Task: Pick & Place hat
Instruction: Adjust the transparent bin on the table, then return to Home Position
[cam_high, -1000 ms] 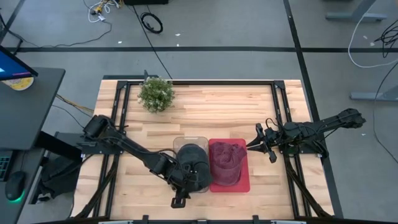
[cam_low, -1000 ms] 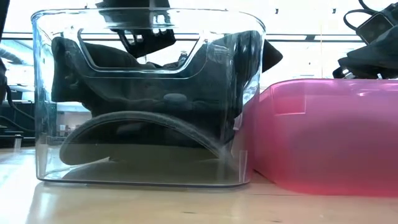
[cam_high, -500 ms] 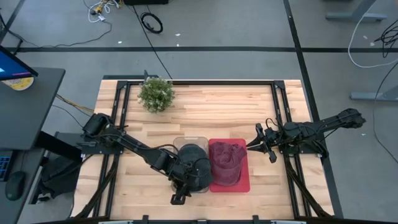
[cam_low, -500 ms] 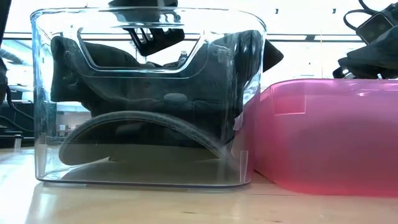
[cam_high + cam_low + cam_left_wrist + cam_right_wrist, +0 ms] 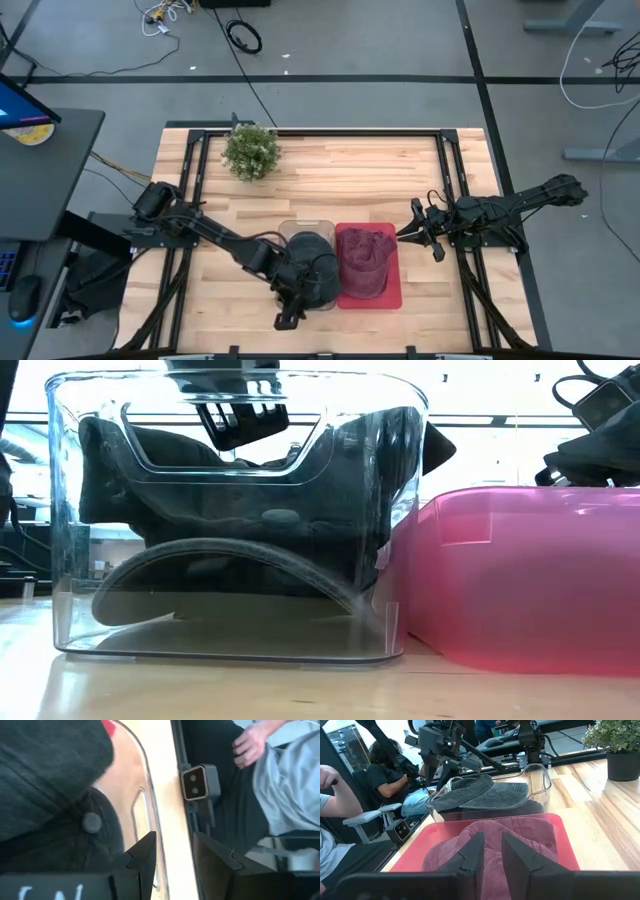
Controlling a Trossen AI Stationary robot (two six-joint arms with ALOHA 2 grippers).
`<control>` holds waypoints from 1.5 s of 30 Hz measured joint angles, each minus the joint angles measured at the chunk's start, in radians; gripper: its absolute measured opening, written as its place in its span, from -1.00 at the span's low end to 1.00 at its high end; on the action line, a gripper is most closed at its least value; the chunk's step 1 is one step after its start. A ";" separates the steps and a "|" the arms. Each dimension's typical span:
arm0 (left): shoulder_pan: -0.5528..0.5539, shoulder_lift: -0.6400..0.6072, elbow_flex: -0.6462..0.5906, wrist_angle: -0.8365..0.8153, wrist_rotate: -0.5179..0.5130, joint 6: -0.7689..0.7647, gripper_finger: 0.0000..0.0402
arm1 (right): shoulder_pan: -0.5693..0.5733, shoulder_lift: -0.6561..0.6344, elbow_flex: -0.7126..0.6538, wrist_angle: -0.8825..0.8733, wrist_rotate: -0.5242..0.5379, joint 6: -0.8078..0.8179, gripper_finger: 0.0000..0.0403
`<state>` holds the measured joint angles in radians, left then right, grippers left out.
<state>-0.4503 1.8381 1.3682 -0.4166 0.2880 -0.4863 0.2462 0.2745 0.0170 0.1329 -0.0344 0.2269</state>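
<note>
A dark grey hat [image 5: 310,262] lies inside a clear plastic bin [image 5: 60,510] at the table's near middle. Its curved brim [image 5: 230,550] is low in the bin, toward the near wall. My left gripper [image 5: 172,845] is open over the bin's near wall [image 5: 150,815], one finger on the hat's side and one on the table's side. It also shows in the low view [image 5: 243,422]. A dark red hat [image 5: 362,258] lies in a red tray [image 5: 392,290] right of the bin. My right gripper [image 5: 402,236] is just right of the tray, a narrow gap between its fingers [image 5: 492,845]. My left gripper stands astride the bin's near wall [image 5: 150,815], coming from above. I cannot tell whether a finger touches the wall. It does not hold the hat.
A small potted plant [image 5: 250,150] stands at the far left of the table. The low camera [image 5: 200,782] sits at the near edge, close to the bin. People sit beyond the table, a hand [image 5: 250,742] among them. Bare wood lies left of the bin and behind both containers.
My left gripper has barely moved over the bin's near wall. The bin has crept a little toward the table's near edge. The dark hat stays in the bin.
</note>
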 joint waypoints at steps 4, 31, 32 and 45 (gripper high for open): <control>0.017 0.000 0.000 0.000 0.077 -0.013 -0.33 | 0.000 0.000 0.000 0.000 0.000 0.000 -0.66; 0.052 -0.168 -0.022 -0.126 -0.318 0.340 -0.33 | 0.000 0.000 0.000 -0.001 0.000 0.000 -0.66; 0.057 -0.176 -0.033 -0.124 -0.330 0.342 -0.33 | 0.000 0.000 0.000 -0.001 0.000 0.000 -0.66; 0.184 -0.388 -0.402 0.140 -0.348 0.366 -0.33 | 0.000 0.000 0.000 0.000 0.000 0.000 -0.66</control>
<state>-0.2665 1.4506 0.9659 -0.2766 -0.0597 -0.1204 0.2462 0.2745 0.0170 0.1333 -0.0345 0.2270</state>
